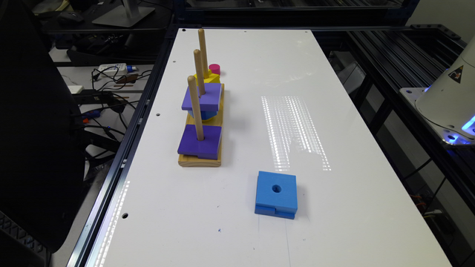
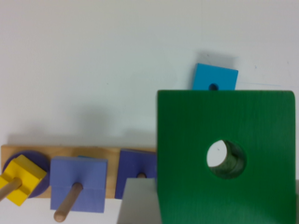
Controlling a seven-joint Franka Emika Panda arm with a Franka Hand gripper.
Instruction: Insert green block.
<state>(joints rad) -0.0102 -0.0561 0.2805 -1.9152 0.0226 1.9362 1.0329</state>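
I held the green block (image 2: 224,158) flat beneath my camera, hole facing up, high above the desk (image 2: 93,56) beside the peg board (image 2: 112,177). My jaws' grip was partly hidden, but they had the block.

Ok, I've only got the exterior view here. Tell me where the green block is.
Observer: In the wrist view the green block looms large, close under the camera. It hides part of the dark purple block at one end of the wooden base.
Operator: Report what shows through its hole.
Observer: Mostly white table and no peg, so the hole is not lined up over a peg.
Operator: Give me the blue block relative to it.
Observer: The blue block peeks out past the green block's edge, on the side away from the base.
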